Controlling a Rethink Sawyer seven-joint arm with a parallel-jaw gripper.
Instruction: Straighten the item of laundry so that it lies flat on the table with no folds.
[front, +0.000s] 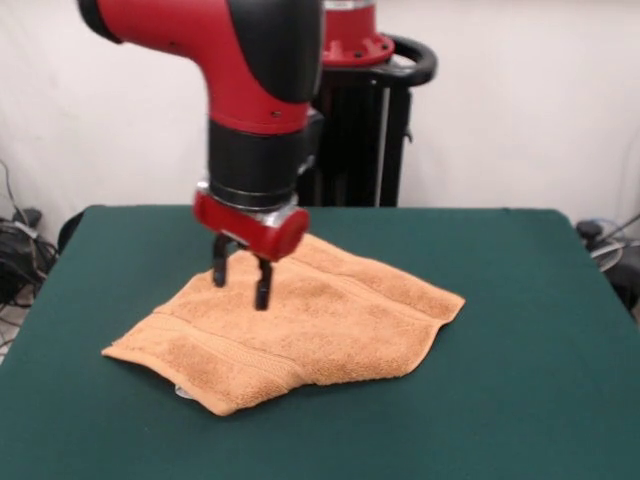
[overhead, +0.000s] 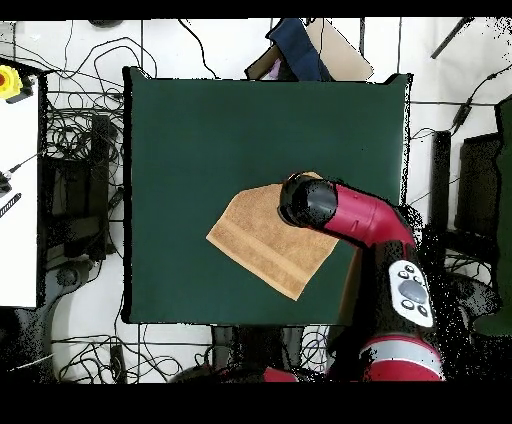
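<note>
Orange-tan towel (front: 300, 335) lies on the green table (front: 520, 300), directly beneath the gripper (front: 240, 272), whose fingers hang spread and empty just above its rear-middle; its folded edge lies beyond.

towel (front: 310, 330) | orange-tan terry, woven band stripes | spread at a slant, one edge doubled over | on green table (front: 520, 400), mid-area

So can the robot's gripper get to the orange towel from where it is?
Probably yes. The gripper hangs open right over the towel, and nothing sits between them on the table.
</note>
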